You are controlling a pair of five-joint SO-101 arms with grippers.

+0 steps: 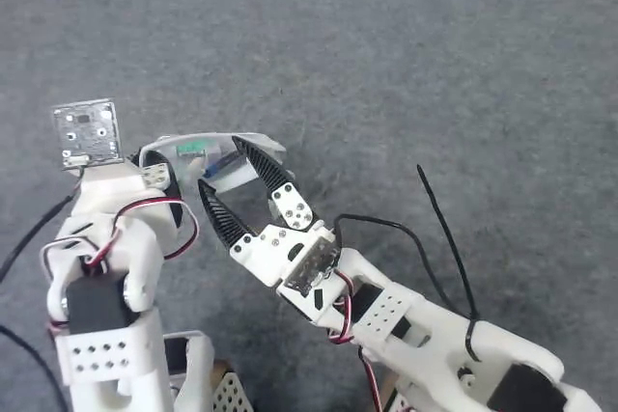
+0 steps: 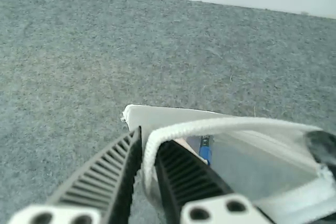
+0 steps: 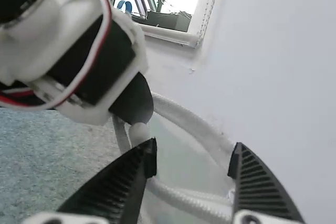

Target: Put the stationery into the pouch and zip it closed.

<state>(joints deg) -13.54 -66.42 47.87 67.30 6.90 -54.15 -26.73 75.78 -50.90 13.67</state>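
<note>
Grey felt covered the tabletop (image 1: pixel 435 74), and no loose stationery lay on the part of it that was seen. The two white arms stood close together at its near edge. The pouch (image 2: pixel 247 166), clear with a white rim band (image 2: pixel 220 125), was lifted between them, and its mouth stood open. The left end effector (image 2: pixel 142 140) was closed tightly on this band and held the pouch up. The right end effector (image 1: pixel 220 163) was partly open and held nothing; it was just beside the rim of the pouch. A blue pen (image 2: pixel 205 150) lay inside. I judged that the filling was finished and the zipping was in hand. The next move called for the right end effector to find the slider, which I could not make out, and pull it along the band. No writing was readable.
</note>
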